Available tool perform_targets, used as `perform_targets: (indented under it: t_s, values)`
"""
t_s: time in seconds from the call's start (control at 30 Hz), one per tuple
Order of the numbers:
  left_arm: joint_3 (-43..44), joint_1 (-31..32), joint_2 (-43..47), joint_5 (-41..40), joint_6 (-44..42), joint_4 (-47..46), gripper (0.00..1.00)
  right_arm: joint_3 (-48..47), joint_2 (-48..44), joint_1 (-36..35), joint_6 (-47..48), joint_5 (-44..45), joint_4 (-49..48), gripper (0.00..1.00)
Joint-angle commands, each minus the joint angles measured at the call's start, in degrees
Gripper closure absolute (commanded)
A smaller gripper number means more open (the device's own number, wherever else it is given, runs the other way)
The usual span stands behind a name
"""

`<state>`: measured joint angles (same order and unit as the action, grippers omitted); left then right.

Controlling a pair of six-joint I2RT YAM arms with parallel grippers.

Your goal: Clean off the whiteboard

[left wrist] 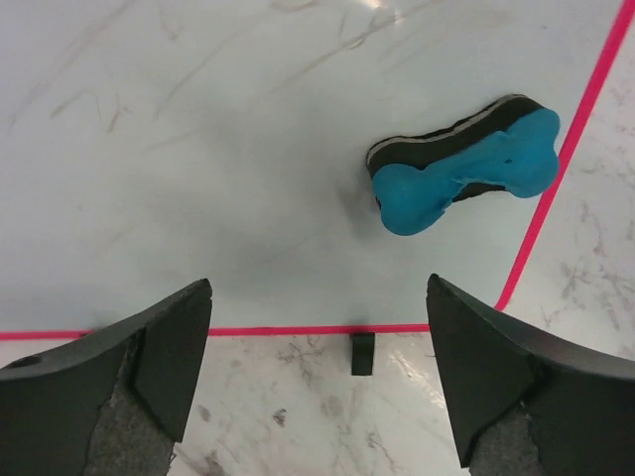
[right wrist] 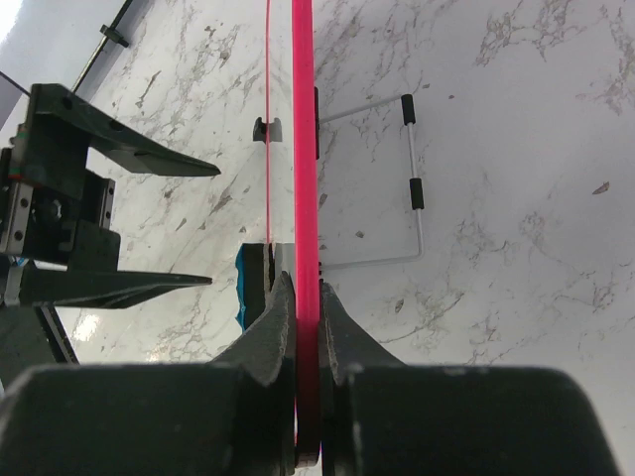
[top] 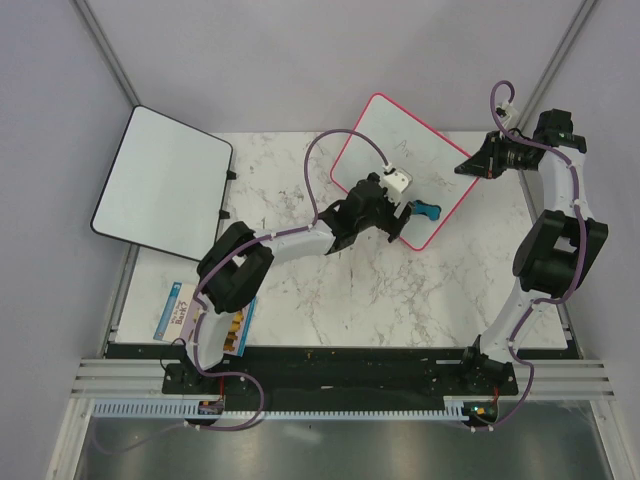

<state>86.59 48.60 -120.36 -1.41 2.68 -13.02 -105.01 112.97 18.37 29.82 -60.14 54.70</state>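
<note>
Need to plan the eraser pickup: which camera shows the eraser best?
Left wrist: the eraser lies whole on the whiteboard, unobstructed. Top external shows it small; right wrist only a blue sliver beside the whiteboard's edge.

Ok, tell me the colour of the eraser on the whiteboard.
The eraser is bright blue with a black base, clearest in the left wrist view.
</note>
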Motion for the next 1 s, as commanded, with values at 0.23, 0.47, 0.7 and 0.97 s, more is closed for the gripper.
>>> perform_targets:
  t_s: [0.23,0.47,0.7,0.97]
  values:
    - [-5.46,4.66,0.66,-8.08,-32.28,-17.47,0.00,5.17,4.72,-4.48,12.36,13.73,10.69,1.00]
    - [-5.64,7.30,-1.72,-5.73,-42.49,-24.69,0.00,5.34,4.98,-4.48,12.45,13.64,10.69,1.00]
    - [-4.42,7.39,-1.72,1.15,-43.54,-21.62,0.02,5.43,5.16,-4.48,12.54,13.47,10.61,1.00]
    - [0.42,7.30,-4.10,5.27,-43.55,-17.49,0.11,5.78,5.07,-4.57,12.54,13.03,10.69,1.00]
